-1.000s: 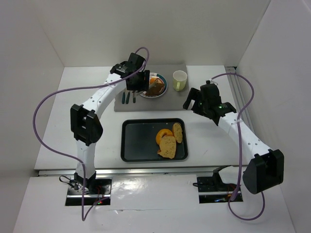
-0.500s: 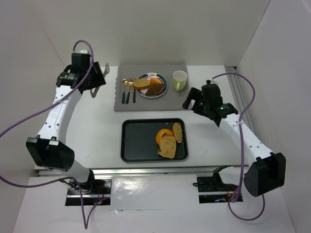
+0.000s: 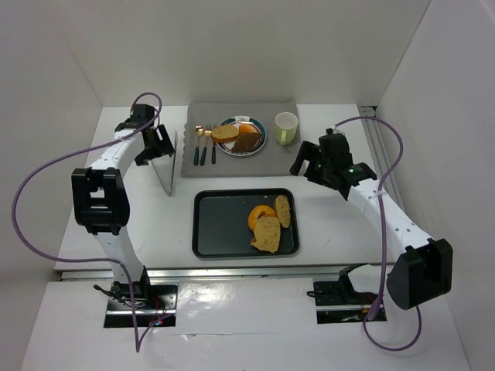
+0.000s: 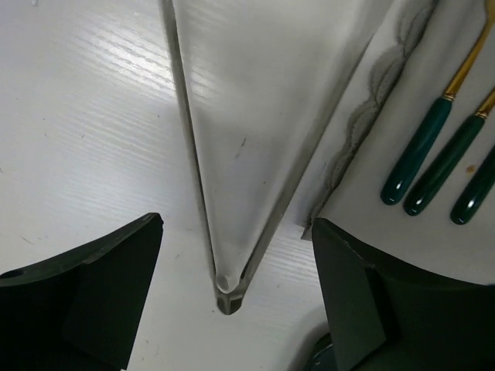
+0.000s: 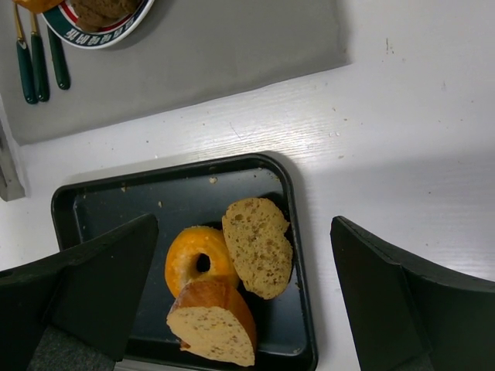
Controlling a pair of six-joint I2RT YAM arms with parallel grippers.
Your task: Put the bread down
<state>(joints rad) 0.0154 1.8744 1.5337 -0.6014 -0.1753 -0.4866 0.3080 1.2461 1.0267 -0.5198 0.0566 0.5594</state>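
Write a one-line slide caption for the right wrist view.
Open right pincer over a black tray holding two bread slices and an orange ring-shaped roll, with the grey mat beyond.

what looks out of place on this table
The metal tongs lie on the table, just off the grey mat's left edge, apart from the cutlery laid on it. Nothing looks spilled or damaged.

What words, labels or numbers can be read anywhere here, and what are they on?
Rim of the plate: white marks on the dark band, too blurred to read.
No other writing shows on the tray, the cup or the grey mat.
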